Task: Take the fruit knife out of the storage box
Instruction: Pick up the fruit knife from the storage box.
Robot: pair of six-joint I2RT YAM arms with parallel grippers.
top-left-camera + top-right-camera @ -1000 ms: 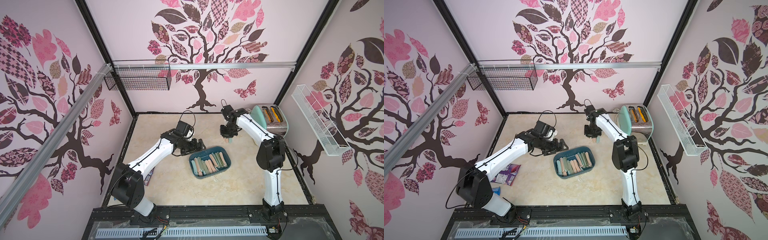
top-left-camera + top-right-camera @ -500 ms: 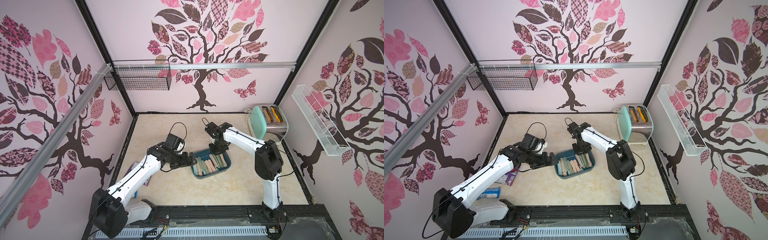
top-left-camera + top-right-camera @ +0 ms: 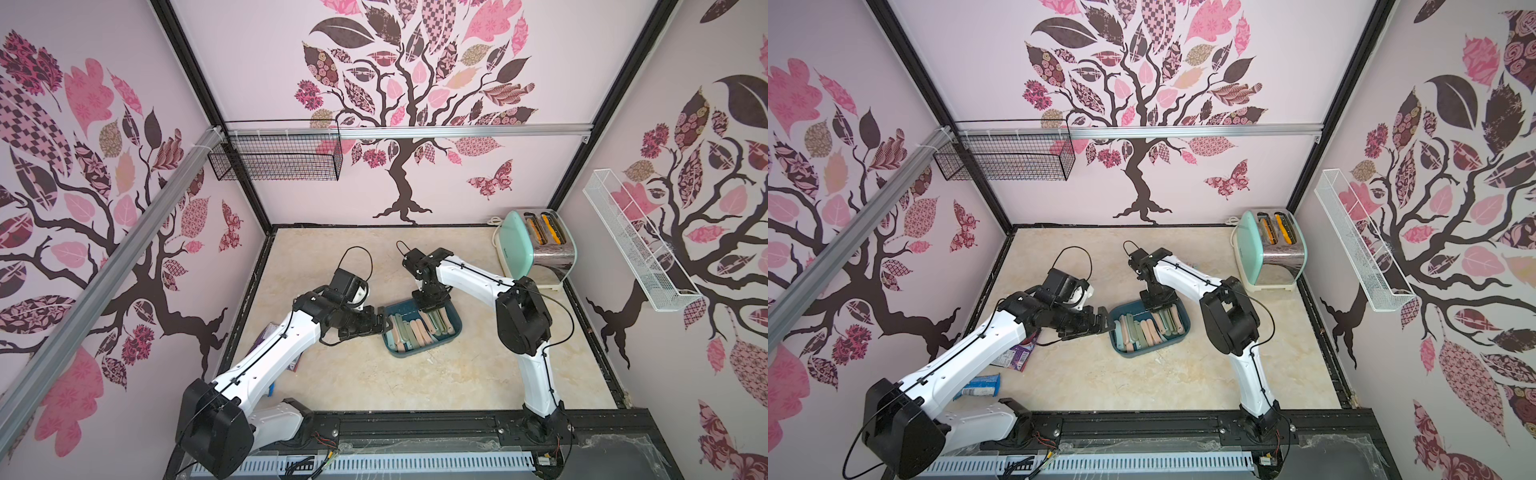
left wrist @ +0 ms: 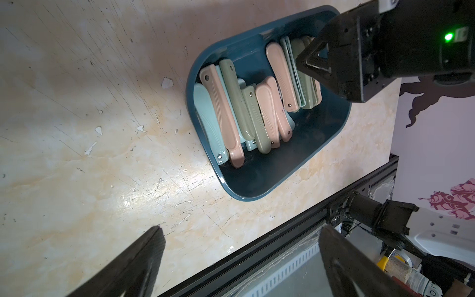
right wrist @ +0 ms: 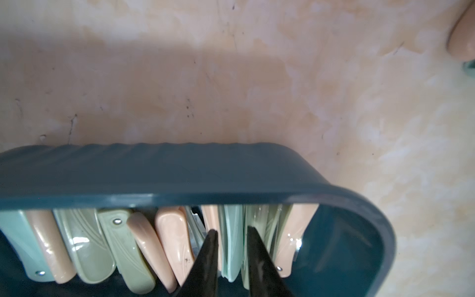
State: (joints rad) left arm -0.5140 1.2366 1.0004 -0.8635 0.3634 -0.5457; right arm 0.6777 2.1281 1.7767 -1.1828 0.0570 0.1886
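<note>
The storage box [image 3: 458, 328] [image 3: 1187, 328] is a dark teal tub in the middle of the table. Several folded fruit knives [image 3: 415, 330] [image 4: 231, 110] in pink, olive and mint lie in it. My right gripper [image 3: 432, 309] [image 5: 231, 230] reaches down into the box's far end. Its fingers are part open around a mint fruit knife [image 5: 232, 252] that stands on edge among the others. My left gripper [image 3: 380, 322] [image 4: 241, 228] hovers wide open and empty just outside the box's left end.
A mint toaster [image 3: 540, 245] stands at the back right. A pink knife handle [image 5: 462, 38] lies on the table beyond the box. A purple snack packet [image 3: 1015, 357] and a blue tube [image 3: 980, 384] lie at the front left. Wire baskets [image 3: 274, 158] [image 3: 636, 245] hang on the walls.
My right arm swung from the back near the toaster to the box and lowered its fingers among the knives. My left arm drew back, its gripper still open beside the box.
</note>
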